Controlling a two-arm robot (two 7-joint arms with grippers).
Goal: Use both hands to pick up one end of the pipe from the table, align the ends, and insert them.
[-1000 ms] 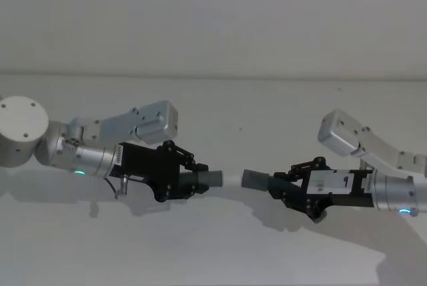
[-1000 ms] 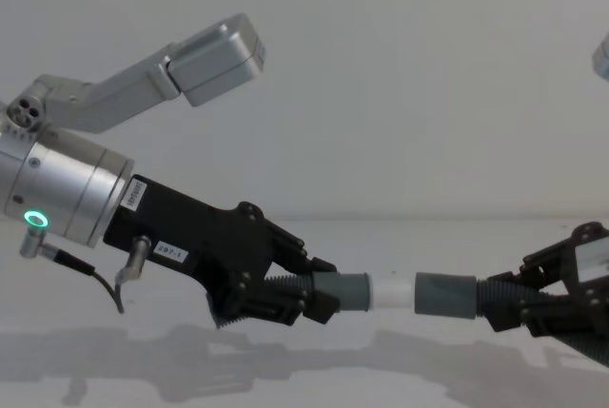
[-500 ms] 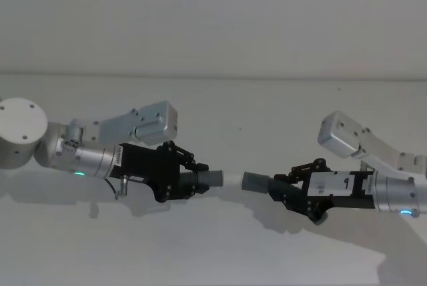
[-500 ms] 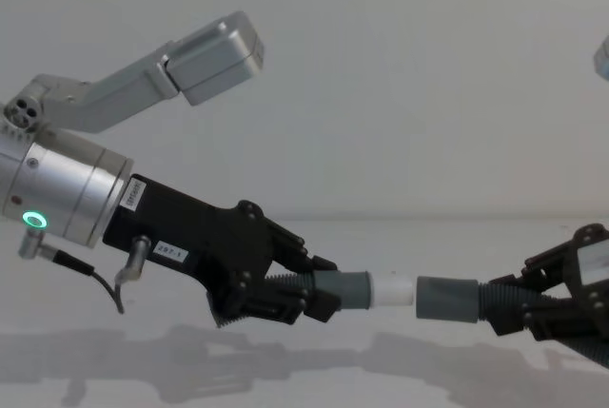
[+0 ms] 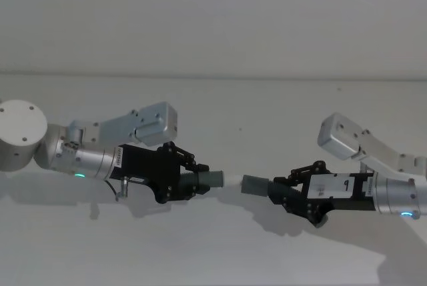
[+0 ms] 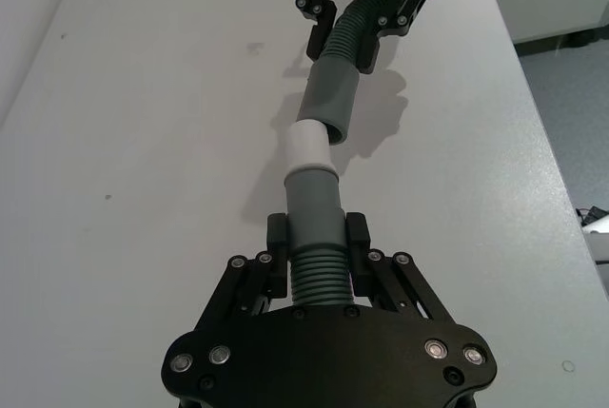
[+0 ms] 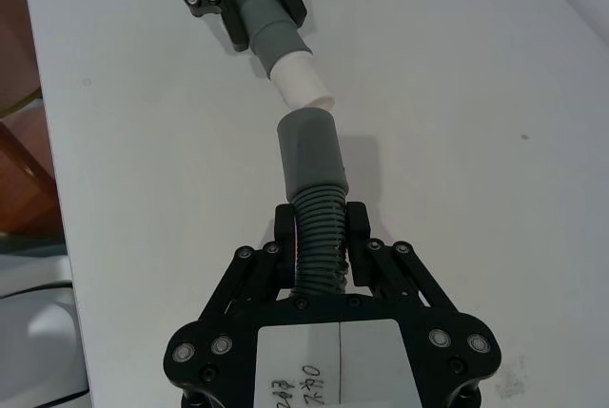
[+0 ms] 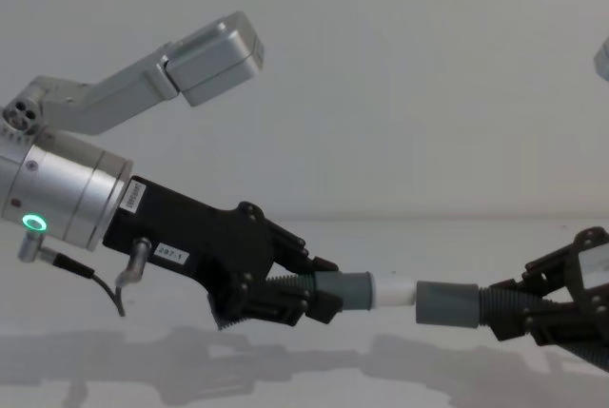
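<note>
White table [image 5: 220,246] lies beneath 2 raised hose pieces. Left gripper [image 8: 295,296] clamps the whitish-tipped piece [image 8: 366,291], right gripper [image 8: 538,308] clamps the socket piece [image 8: 447,303]; cuffs face each other, tip just meeting the socket mouth, apparently for straight insertion.

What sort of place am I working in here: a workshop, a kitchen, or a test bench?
Most likely a lab test bench: a plain white table against a bare wall, with nothing on it. Above it the left gripper and right gripper each hold a grey corrugated pipe piece.
</note>
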